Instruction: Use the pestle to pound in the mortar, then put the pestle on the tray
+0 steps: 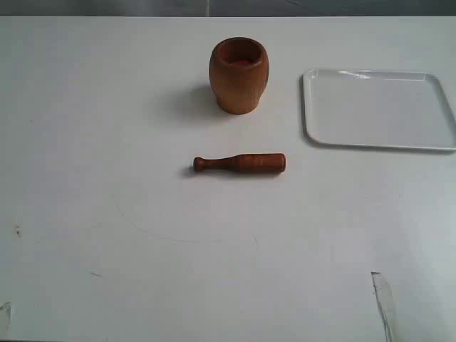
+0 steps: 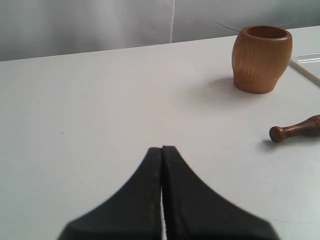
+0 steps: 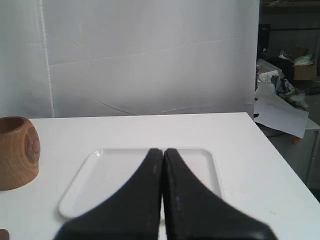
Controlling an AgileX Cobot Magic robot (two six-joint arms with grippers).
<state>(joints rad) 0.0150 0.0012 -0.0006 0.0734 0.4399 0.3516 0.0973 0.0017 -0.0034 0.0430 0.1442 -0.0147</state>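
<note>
On the worktop pestle lies flat near upright mortar, clear for a grab; tray sits right-arm side for drop-off; left pincer and right pincer both closed, empty

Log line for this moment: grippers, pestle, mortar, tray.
left gripper shut, empty | right gripper shut, empty | pestle lying on table, not grasped | mortar upright | tray without pestle

I see white desk, faint scuffs | creased white backdrop behind far edge | cluttered room, papers, cardboard box past a far corner | soft even light
</note>
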